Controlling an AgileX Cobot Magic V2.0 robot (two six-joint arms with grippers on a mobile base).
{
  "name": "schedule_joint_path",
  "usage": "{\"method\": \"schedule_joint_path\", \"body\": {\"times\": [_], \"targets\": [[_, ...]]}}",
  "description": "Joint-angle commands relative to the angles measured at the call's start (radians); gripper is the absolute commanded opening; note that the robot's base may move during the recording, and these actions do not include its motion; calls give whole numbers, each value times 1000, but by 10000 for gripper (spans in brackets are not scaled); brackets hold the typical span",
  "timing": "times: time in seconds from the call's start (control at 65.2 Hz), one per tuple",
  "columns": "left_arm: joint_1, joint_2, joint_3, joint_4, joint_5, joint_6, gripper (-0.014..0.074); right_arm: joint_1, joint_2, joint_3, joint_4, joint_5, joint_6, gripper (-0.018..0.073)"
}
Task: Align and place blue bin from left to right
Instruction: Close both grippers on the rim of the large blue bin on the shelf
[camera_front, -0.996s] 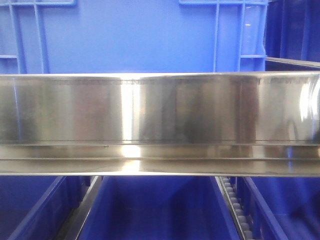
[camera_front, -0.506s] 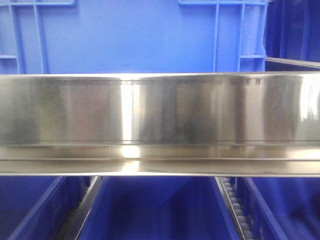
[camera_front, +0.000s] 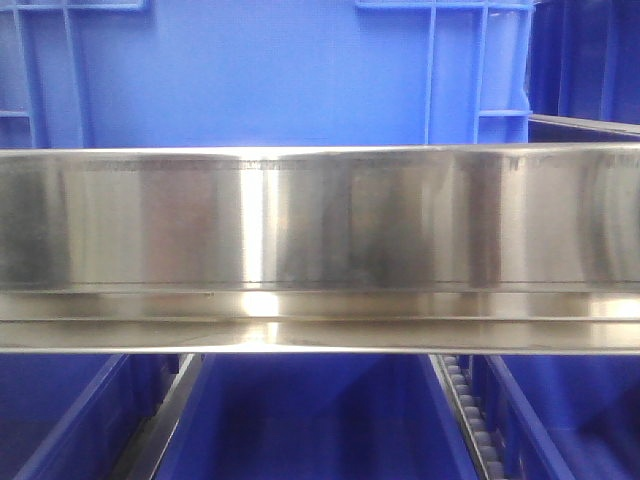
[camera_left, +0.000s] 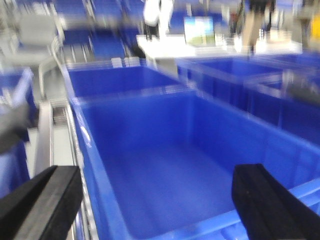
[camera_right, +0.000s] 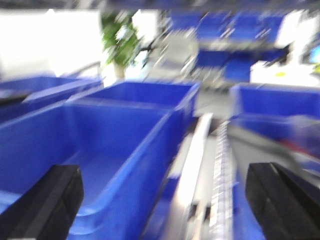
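A large empty blue bin (camera_left: 165, 165) fills the left wrist view, lying lengthwise along a roller rail. My left gripper (camera_left: 157, 202) hangs open above its near end, black fingers (camera_left: 45, 200) wide apart with nothing between them. In the right wrist view the same kind of blue bin (camera_right: 100, 145) lies at the left, and my right gripper (camera_right: 162, 205) stands open over the bin's right wall and the rail beside it. The front view shows a blue bin wall (camera_front: 260, 75) above a steel beam and a blue bin (camera_front: 310, 420) below it. Both wrist views are blurred.
A shiny steel shelf beam (camera_front: 320, 245) crosses the front view. Roller rails (camera_right: 220, 165) run between the bins. More blue bins (camera_left: 260, 85) stand to the right and behind, and another bin (camera_right: 270, 110) is at the right. A white table, a screen and a plant show far off.
The upper blue bin in the front view has shifted slightly to the left. The reflections on the steel beam have changed.
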Motion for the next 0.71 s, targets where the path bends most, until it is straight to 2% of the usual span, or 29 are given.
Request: {"method": "schedule_joint_path", "body": {"times": [0.0,0.199,0.353,0.49,0.582,0.69], "targets": [[-9,111,-97,4,69,3,508,37,123,-109,-1,65,-20,568],[13,346,-317,-3,214,-30,508,58,406,-376,-1,239,-20,568],[63,507,-508,-4,408,-32,508,58,604,-591,-15,384,35,568],[103,655,-698,-4,563,-32,508,58,774,-765,-92,524,158,568],[109,733,-778,-4,605,-32,508,72,856,-849,-138,578,225,568],[109,802,-847,-4,608,-32,508,126,935,-914,-240,578,271,568]]}}
